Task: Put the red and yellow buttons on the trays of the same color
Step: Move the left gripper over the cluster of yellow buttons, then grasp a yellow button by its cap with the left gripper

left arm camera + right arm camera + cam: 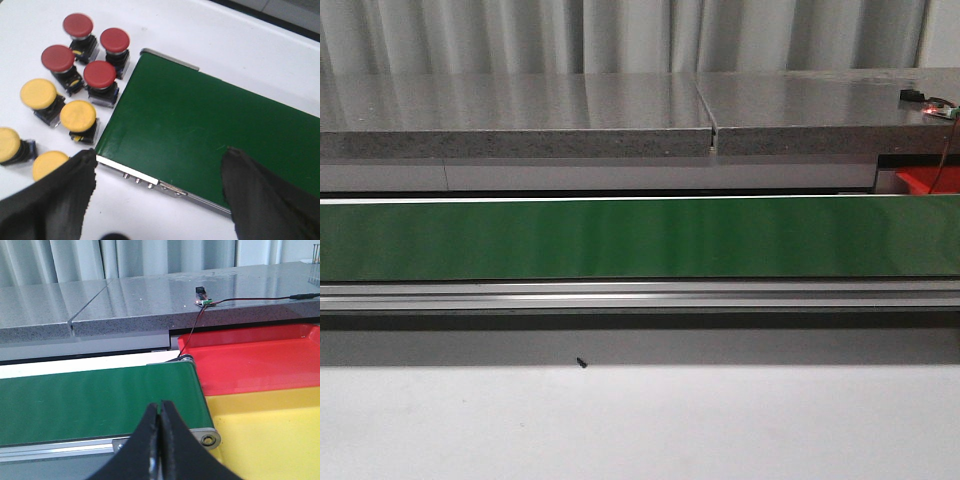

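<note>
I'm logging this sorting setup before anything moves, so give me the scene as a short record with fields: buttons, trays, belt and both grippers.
red buttons: four, clustered on the white table beside the belt's end, e.g.
yellow buttons: four visible, next to the red ones, e.g.
conveyor belt: green, nothing on it
red tray: at the belt's other end, no buttons in view
yellow tray: adjoining the red tray, no buttons in view
left gripper: open, over the belt end near the buttons, holding nothing
right gripper: shut, holding nothing, near the trays

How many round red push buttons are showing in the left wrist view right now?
4, clustered on the white table beside the green conveyor belt's end: two farther, two nearer the yellow ones. The black fingers may hide more.
</note>
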